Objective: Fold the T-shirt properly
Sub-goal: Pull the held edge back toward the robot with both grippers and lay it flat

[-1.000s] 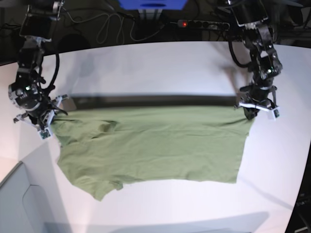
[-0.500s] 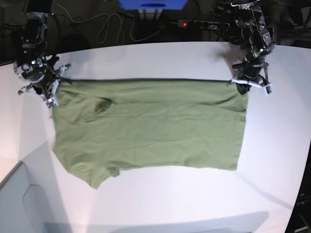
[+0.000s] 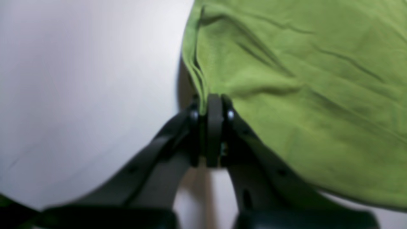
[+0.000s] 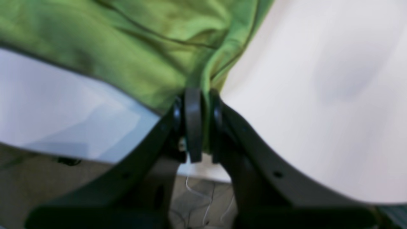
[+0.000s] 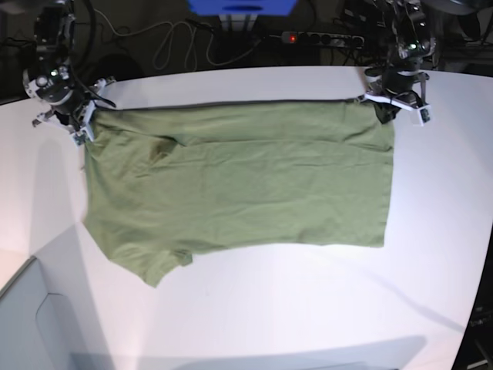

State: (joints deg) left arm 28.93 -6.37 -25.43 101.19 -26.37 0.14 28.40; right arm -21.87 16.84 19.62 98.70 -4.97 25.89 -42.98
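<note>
The sage-green T-shirt (image 5: 231,181) lies spread on the white table (image 5: 254,316), its far edge stretched taut between my two grippers. My left gripper (image 5: 389,105) is shut on the far right corner of the cloth; in the left wrist view the T-shirt (image 3: 302,79) edge is pinched between the black fingers of the left gripper (image 3: 211,108). My right gripper (image 5: 77,123) is shut on the far left corner. The right wrist view shows the T-shirt (image 4: 143,47) bunched into the closed jaws of the right gripper (image 4: 198,98). A sleeve (image 5: 154,266) sticks out at the near left.
A black power strip (image 5: 320,37) and cables (image 5: 166,46) lie beyond the table's far edge. A blue object (image 5: 243,8) stands at the back centre. A pale grey box-like object stands at the table's near left.
Both grippers have pulled the far edge of the T-shirt away toward the back of the table, and the cloth now lies flatter and stretched further out.
</note>
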